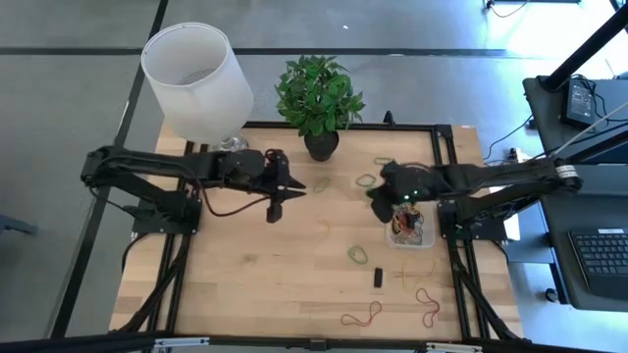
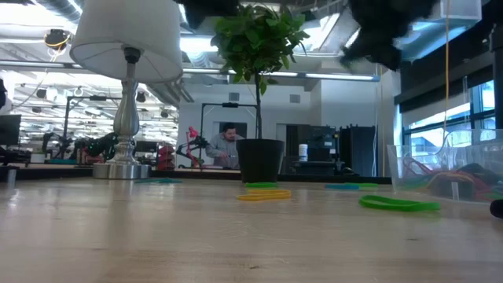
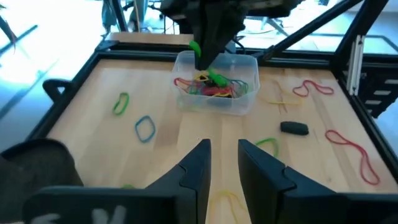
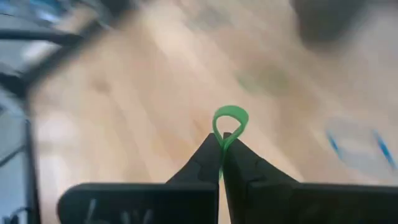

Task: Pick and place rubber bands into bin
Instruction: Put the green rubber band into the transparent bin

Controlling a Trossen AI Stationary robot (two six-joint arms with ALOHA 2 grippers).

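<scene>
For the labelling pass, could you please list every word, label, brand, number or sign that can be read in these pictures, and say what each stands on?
Readable text: none in any view.
Left gripper: pale marks on its housing, too blurred to read.
Laptop: keyboard legends too small to read.
Lamp, plant pot, bin: no label visible.
Room beyond the table, low view: no sign can be made out.
</scene>
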